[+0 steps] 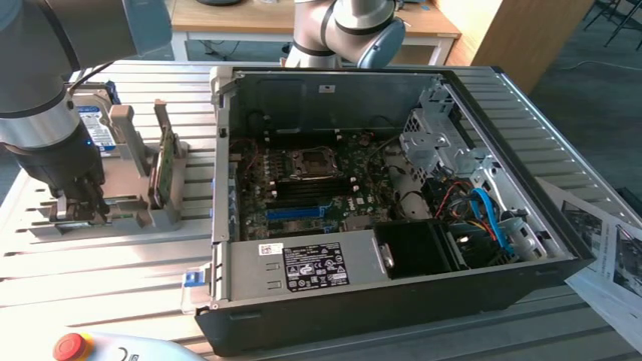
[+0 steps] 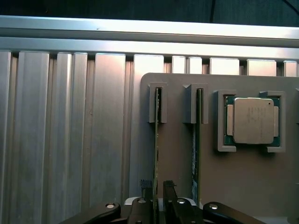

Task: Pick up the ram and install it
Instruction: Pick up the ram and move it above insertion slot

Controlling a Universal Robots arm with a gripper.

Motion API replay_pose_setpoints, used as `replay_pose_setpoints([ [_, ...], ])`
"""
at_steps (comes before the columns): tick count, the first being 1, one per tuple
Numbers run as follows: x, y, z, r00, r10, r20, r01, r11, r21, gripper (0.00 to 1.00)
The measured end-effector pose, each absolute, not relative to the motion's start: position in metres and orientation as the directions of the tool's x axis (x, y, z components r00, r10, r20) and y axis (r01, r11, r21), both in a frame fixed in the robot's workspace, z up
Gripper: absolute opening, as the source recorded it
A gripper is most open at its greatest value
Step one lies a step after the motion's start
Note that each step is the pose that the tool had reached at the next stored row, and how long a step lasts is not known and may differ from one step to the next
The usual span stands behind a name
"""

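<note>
- Ram [image 2: 157, 140]: a thin green stick seen edge-on, seated upright in the slot nearest the holder's [image 2: 177, 158] outer edge and not yet lifted out.
- Hand [image 2: 157, 187]: lowered onto the holder and lined up over the middle of the ram. Whether it is clenched on the stick or merely set about it cannot be told.
- Hazard 1: even a hold near the middle of the ram can be a little off-centre. In my judgement a lift could swing one end and jam it in the holder's notch.
- Hazard 2: the second board [image 2: 198, 140] sits in the holder's next slot, close by. A sideways pull could knock it or drag the light holder across the bench [image 2: 70, 140].
- Hazard 3: a weak or skewed hold could let the stick slip or twist, which would spoil its alignment for seating (the slot in the case is likely narrow).
- Count in the holder:
  - two edge-on green boards, the ram included
  - one square processor [image 2: 252, 120] in a corner bracket
  - one blue-labelled hard drive [image 1: 90, 126], partly hidden by the arm
- Count off the holder:
  - one open computer case [image 1: 401, 188], just beside the holder on the exterior view's right
  - one red button [image 1: 72, 344], well apart from the holder at the bench's near edge
  - one hand
</note>
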State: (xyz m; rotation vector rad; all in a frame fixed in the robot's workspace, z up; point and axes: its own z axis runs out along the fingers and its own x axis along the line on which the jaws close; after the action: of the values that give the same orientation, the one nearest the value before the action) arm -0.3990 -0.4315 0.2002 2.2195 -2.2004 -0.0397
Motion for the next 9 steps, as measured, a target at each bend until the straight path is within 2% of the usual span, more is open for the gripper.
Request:
replay_pose_setpoints([
  [5, -0.3989, -0.4315, 0.2001, 0.009, -1.0, -0.007, -1.0, -0.009, 0.029, 0.22],
  [6, -0.399, -0.4314, 0.2001, 0.009, -1.0, -0.007, -1.0, -0.009, 0.029, 0.15],
  [9, -0.3989, -0.4314, 0.2001, 0.009, -1.0, -0.007, -1.0, -0.009, 0.029, 0.15],
])
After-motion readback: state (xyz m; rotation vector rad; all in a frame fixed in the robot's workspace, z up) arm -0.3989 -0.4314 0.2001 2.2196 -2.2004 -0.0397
